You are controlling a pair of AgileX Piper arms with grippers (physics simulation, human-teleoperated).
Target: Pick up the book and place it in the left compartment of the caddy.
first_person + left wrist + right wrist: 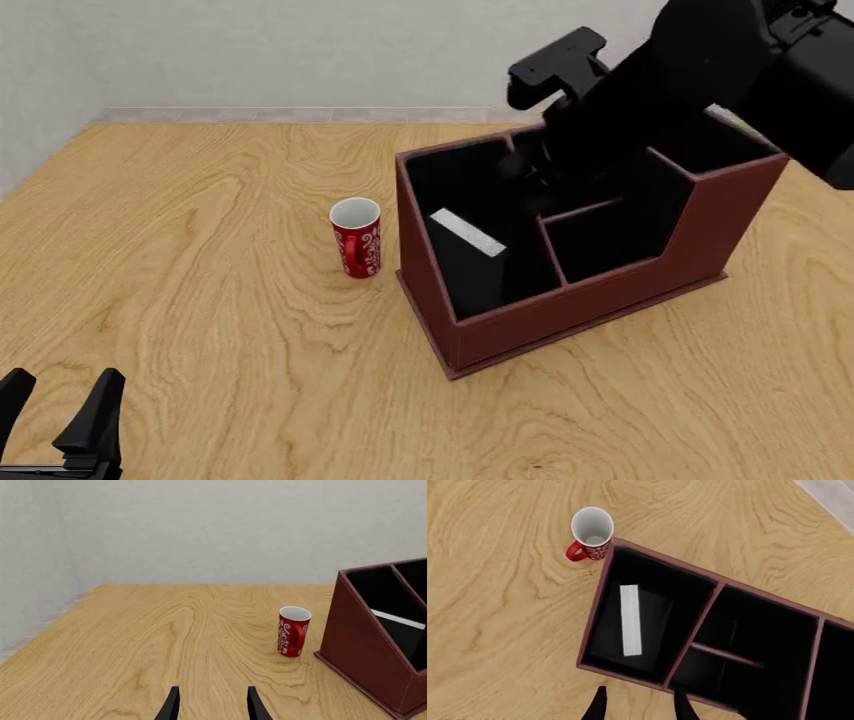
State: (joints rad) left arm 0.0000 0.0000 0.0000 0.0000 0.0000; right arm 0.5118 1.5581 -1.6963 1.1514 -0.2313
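Your right end effector (pixel 639 705) is hovering spread and empty — below it the book (pixel 630 619) is standing inside the left compartment (pixel 644 617) of the caddy (pixel 587 318); placement looks done — only retreating remains.

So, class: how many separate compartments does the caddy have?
4. The long left compartment holds the book; two smaller middle slots, one behind the other, split by a crosswise divider; a narrow slot on the right. The arm hides some in the front view.
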